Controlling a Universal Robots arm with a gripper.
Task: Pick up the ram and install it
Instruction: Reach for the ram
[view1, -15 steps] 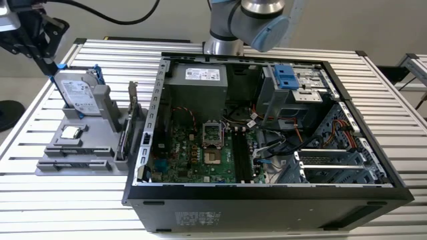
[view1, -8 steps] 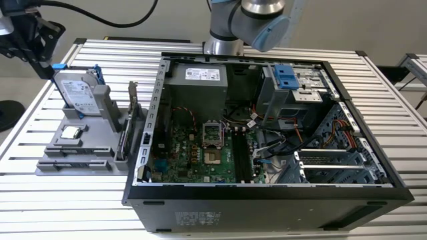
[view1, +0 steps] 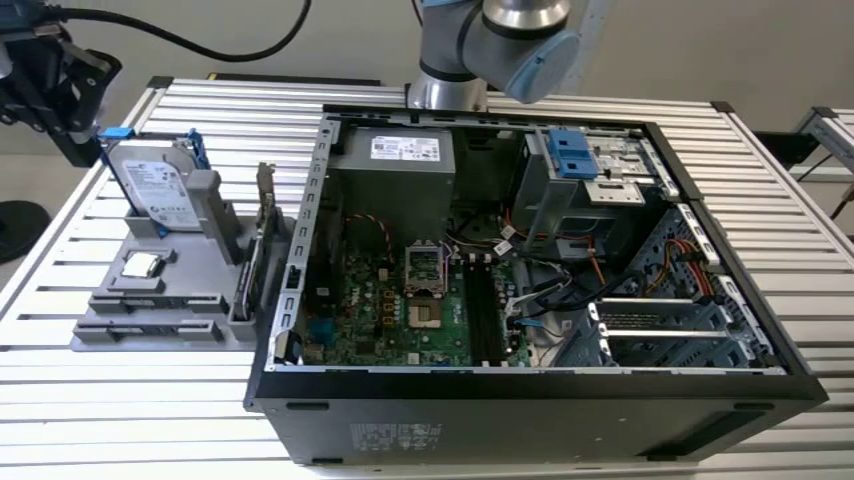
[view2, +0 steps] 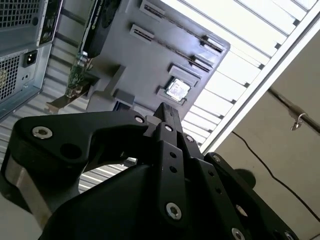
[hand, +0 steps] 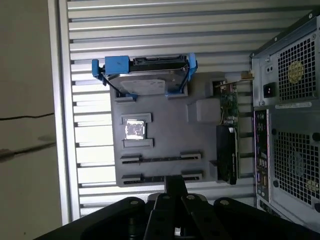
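Note:
My black gripper (view1: 78, 145) hangs at the exterior view's far left, above the grey parts holder (view1: 200, 215). In both wrist views its fingertips (hand: 175, 184) (view2: 167, 114) are pressed together, with nothing showing between them. The holder has two long narrow slots (hand: 160, 159) near the fingertips. A thin dark line runs along each slot, and I cannot tell whether it is the ram on edge. Long dark memory slots (view1: 483, 310) lie on the green motherboard inside the open computer case (view1: 287, 300).
On the holder stand a silver hard drive with blue brackets (view1: 150, 185), a small square silver chip (view1: 143, 265) and an upright expansion card (view1: 267, 240). The case's tall walls, drive cage (view1: 587, 190) and loose cables (view1: 534, 290) crowd the motherboard. The slatted metal table (view1: 134, 400) surrounds everything.

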